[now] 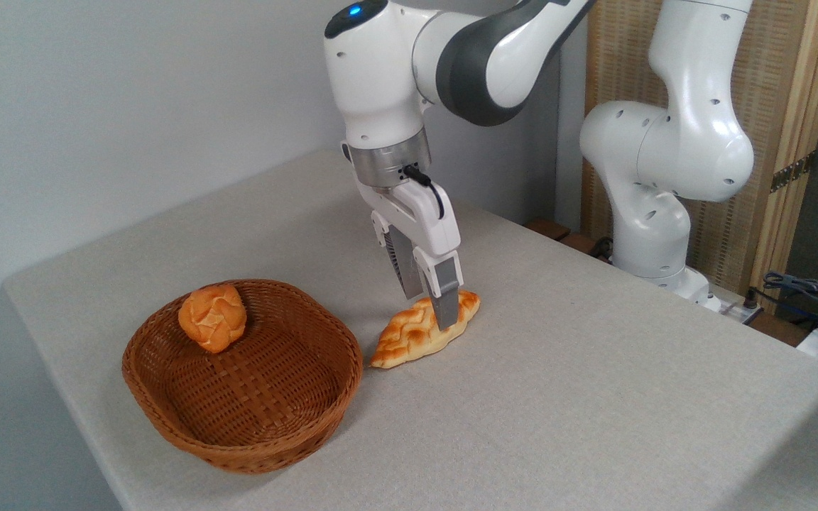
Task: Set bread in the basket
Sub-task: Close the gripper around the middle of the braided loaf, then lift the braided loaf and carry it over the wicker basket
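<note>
I see the braided golden bread (420, 332) lying flat on the surface, just right of the round reddish-brown wicker basket (167, 415), upright, near the front-left corner.

Tool (432, 310) straddling bread (420, 332) on table (593, 397), just right of basket (189, 433); bun (212, 317) inside.

Tabletop (593, 397) had a matt grey cloth-like cover, fine weave. Basket (167, 411) was reddish-brown woven wicker, slight sheen. Braided loaf (409, 337) and round bun (212, 317) looked glossy, plastic-like crust. Arm (380, 78) shell was smooth glossy white plastic, wrist ring brushed metal; jaws looked matt grey.
</note>
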Available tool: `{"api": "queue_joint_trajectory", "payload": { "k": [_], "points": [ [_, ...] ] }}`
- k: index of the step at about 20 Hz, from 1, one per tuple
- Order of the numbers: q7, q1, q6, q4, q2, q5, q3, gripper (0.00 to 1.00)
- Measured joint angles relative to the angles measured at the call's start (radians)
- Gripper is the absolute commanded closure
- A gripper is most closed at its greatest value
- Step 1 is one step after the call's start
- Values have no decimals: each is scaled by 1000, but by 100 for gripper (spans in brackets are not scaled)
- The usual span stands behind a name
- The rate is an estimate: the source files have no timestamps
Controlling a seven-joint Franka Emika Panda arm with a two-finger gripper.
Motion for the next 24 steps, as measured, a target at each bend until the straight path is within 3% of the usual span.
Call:
{"api": "queue_joint_trajectory", "payload": {
  "k": [3, 10, 16, 24],
  "points": [
    [0, 0, 27, -5, 22, 0, -10, 1],
    [1, 0, 29, -13, 32, 0, -10, 67],
    [1, 0, 28, -17, 34, 0, -10, 79],
    [1, 0, 15, -18, 34, 4, -10, 78]
  ]
}}
